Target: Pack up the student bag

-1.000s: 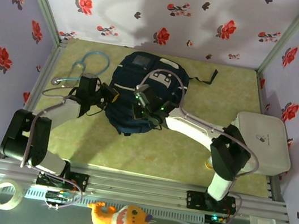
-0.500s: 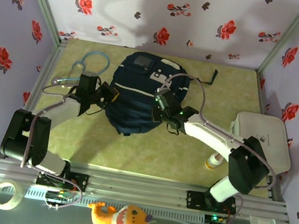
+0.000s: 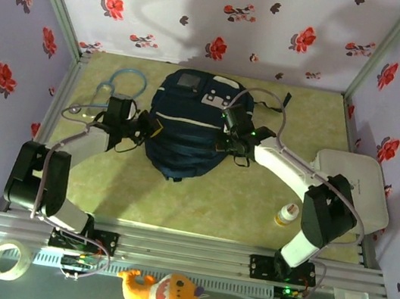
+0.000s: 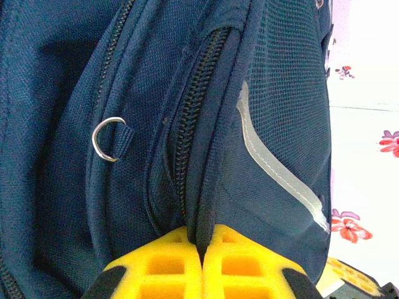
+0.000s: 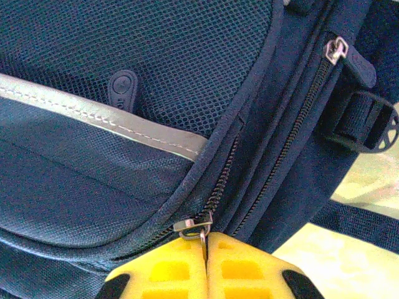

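Observation:
The student bag (image 3: pixel 188 128), dark navy with white stripe trims, lies flat in the middle of the table. My left gripper (image 3: pixel 150 127) is at its left edge, shut on a fold of navy fabric beside the zip (image 4: pixel 202 240). My right gripper (image 3: pixel 230 118) is at the bag's upper right side. In the right wrist view its yellow fingers (image 5: pixel 204 240) are shut on the metal zipper pull (image 5: pixel 194 225) of a zip below the grey stripe (image 5: pixel 118 128). In the left wrist view a D-ring (image 4: pixel 107 138) sits on the bag's side.
A white rounded case (image 3: pixel 351 186) lies at the right edge, with a small yellow-capped bottle (image 3: pixel 285 214) in front of it. A light blue stethoscope (image 3: pixel 115 85) lies at the far left. A tape roll (image 3: pixel 5 259) and a plush toy (image 3: pixel 160 293) rest below the arm bases.
My right gripper has travelled from the bag's lower middle round to its upper right side, holding the zipper pull. The left gripper has kept its hold at the left edge.

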{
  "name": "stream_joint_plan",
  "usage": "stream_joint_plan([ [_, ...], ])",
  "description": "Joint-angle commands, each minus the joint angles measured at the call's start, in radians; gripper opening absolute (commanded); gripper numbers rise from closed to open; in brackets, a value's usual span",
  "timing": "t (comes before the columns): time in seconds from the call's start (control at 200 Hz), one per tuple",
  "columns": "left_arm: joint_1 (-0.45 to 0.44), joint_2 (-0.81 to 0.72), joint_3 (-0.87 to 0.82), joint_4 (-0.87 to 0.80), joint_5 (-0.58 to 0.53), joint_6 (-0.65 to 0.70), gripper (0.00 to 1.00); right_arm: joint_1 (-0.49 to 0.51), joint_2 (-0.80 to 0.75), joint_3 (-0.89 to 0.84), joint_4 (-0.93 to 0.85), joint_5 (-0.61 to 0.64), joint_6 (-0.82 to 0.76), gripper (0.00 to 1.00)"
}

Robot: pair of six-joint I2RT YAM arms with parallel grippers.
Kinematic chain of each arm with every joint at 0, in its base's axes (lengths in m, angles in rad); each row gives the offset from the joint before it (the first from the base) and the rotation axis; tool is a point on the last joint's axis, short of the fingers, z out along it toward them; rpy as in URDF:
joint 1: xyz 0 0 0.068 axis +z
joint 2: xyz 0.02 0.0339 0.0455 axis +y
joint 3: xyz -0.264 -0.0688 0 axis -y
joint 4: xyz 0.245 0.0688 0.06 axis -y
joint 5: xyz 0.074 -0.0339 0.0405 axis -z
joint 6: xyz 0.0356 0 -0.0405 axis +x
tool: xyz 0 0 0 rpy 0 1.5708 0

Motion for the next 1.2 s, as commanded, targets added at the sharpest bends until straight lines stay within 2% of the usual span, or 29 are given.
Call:
stream_joint_plan([
  [0.0, 0.038, 0.021, 0.019, -0.091, -0.014, 0.085, 0.00, -0.060, 0.022, 0.056, -0.067, 0.147, 0.055, 0.02],
  [0.15, 0.040, 0.046, 0.059, -0.122, 0.006, 0.113, 0.00, -0.077, 0.048, 0.101, -0.118, 0.217, 0.094, 0.03],
  [0.27, 0.041, 0.058, 0.079, -0.133, 0.012, 0.124, 0.00, -0.085, 0.076, 0.155, -0.169, 0.222, 0.045, 0.06],
  [0.475, 0.041, 0.041, 0.122, -0.113, 0.040, 0.120, 0.00, -0.087, 0.022, 0.163, -0.174, 0.173, -0.037, 0.23],
  [0.535, 0.041, 0.034, 0.137, -0.096, 0.062, 0.110, 0.20, -0.087, -0.016, 0.183, -0.196, 0.120, -0.038, 0.30],
  [0.63, 0.041, 0.014, 0.164, -0.082, 0.078, 0.098, 0.29, -0.084, -0.111, 0.159, -0.159, 0.073, -0.039, 0.38],
  [0.69, 0.044, -0.003, 0.188, -0.089, 0.074, 0.099, 0.41, -0.084, -0.175, 0.132, -0.131, 0.105, -0.035, 0.46],
  [0.785, 0.057, -0.032, 0.223, -0.127, 0.048, 0.114, 0.55, -0.085, -0.266, 0.085, -0.097, 0.232, -0.037, 0.67],
  [0.85, 0.074, -0.061, 0.247, -0.183, -0.003, 0.153, 0.60, -0.090, -0.326, 0.040, -0.063, 0.340, -0.058, 0.76],
  [0.955, 0.107, -0.127, 0.278, -0.322, -0.150, 0.250, 0.72, -0.101, -0.415, -0.042, -0.001, 0.510, -0.099, 0.99],
  [1.075, 0.136, -0.234, 0.243, -0.405, -0.410, 0.368, 0.86, -0.157, -0.498, -0.167, 0.108, 0.619, -0.117, 0.99],
  [1.155, 0.150, -0.314, 0.160, -0.381, -0.610, 0.427, 0.99, -0.221, -0.539, -0.286, 0.210, 0.633, -0.115, 0.99],
  [1.195, 0.156, -0.358, 0.104, -0.350, -0.712, 0.452, 1.00, -0.249, -0.562, -0.357, 0.283, 0.637, -0.120, 0.99],
])
